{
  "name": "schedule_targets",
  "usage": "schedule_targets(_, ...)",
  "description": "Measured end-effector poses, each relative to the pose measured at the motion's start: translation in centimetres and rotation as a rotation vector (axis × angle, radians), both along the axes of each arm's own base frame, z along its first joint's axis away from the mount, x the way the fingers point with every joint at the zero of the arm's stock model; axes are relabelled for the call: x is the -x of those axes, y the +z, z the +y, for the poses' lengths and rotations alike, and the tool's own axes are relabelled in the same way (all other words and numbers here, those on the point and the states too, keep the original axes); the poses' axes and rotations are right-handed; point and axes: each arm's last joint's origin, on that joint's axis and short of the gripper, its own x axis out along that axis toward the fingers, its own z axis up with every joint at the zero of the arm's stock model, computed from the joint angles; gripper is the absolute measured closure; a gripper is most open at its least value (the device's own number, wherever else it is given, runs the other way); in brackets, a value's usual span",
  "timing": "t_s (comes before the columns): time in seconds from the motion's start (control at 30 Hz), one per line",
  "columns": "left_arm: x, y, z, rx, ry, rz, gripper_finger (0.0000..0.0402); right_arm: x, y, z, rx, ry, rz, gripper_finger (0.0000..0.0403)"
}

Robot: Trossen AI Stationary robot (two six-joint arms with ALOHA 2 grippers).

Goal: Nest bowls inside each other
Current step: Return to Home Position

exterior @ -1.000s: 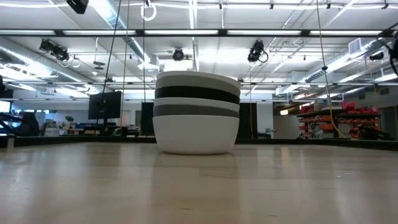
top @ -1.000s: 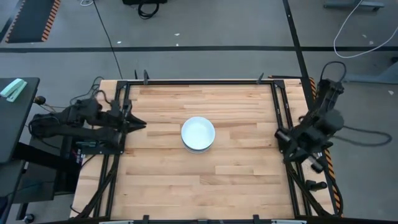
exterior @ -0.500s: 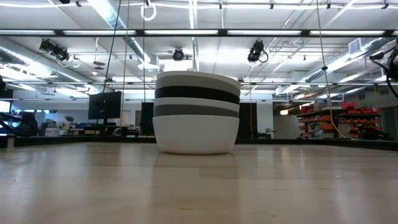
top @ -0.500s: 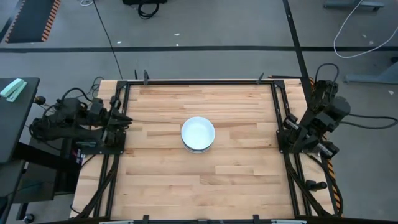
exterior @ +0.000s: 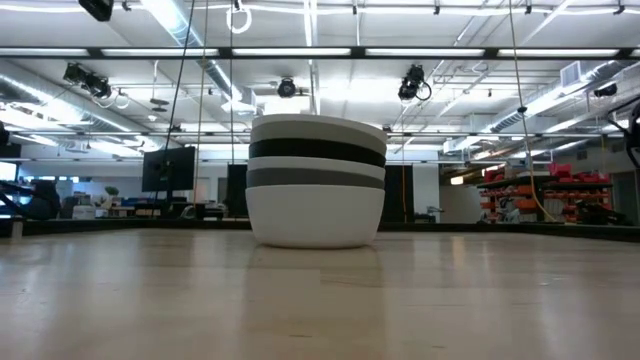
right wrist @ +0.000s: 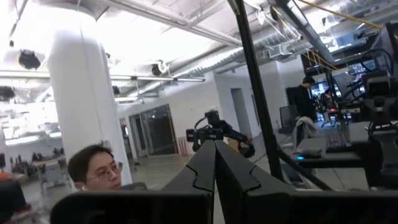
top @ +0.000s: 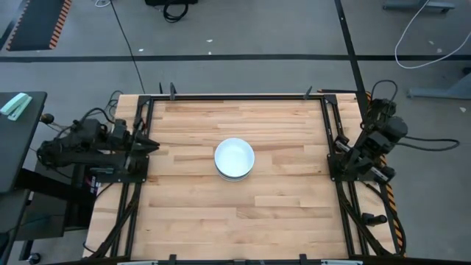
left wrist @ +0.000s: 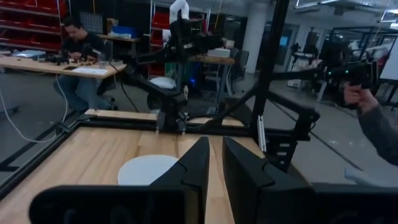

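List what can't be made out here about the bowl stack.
- Bowl count: in the high view the top white bowl covers everything beneath it. The low view shows the stack only as white, grey and black rim bands.
- Bowl interiors: the low view looks level, so the walls hide them.
- Left wrist view: part of the stack sits behind the left gripper.
- Right wrist view: the right gripper faces the room, and no bowls appear.
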Motion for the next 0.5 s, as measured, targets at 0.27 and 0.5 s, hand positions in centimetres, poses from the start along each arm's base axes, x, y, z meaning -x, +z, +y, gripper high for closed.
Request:
schedule_targets(0.27,-1.3,-1.4,0.0,0.026,-0.003,-0.031,0.0344,-0.1,-2.4,0.2,-0.026,0.009,0.01,0.0385)
schedule_targets(0.5,-2.5,-2.8,-0.1,0.018,-0.001,-0.095,0.0348,-0.6,-4.2,0.9,-0.039,0.017,0.026,0.0385)
